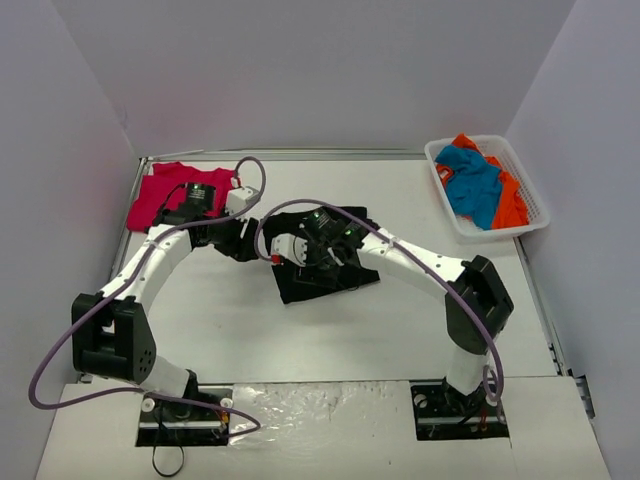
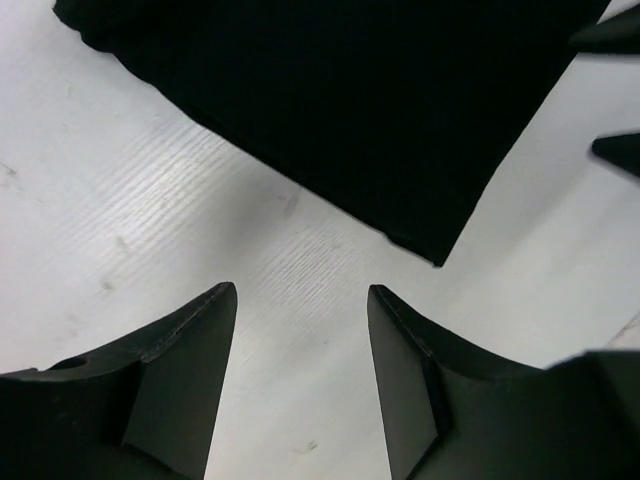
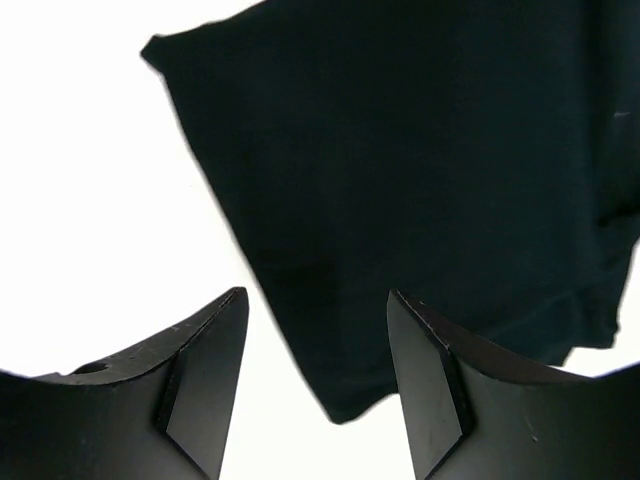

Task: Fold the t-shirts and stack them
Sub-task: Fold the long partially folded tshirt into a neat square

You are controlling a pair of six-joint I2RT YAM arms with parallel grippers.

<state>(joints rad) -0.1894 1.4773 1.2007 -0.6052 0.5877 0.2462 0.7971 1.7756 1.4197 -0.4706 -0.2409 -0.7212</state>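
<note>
A black t-shirt [image 1: 335, 280] lies folded in the middle of the table. My left gripper [image 1: 252, 247] is open and empty over bare table just left of it. In the left wrist view [image 2: 300, 290] the black shirt [image 2: 350, 110] lies ahead, its corner just beyond the fingers. My right gripper [image 1: 312, 260] is open low over the shirt. In the right wrist view [image 3: 315, 292] a corner of the black cloth [image 3: 430, 170] lies between the fingers. A crimson-red t-shirt [image 1: 165, 192] lies at the far left. Blue [image 1: 470, 185] and orange [image 1: 512, 200] t-shirts lie in a basket.
The white basket [image 1: 436, 172] stands at the far right by the wall. Grey walls close in the table on three sides. The right gripper's fingertips [image 2: 615, 150] show at the right edge of the left wrist view. Purple cables loop over both arms.
</note>
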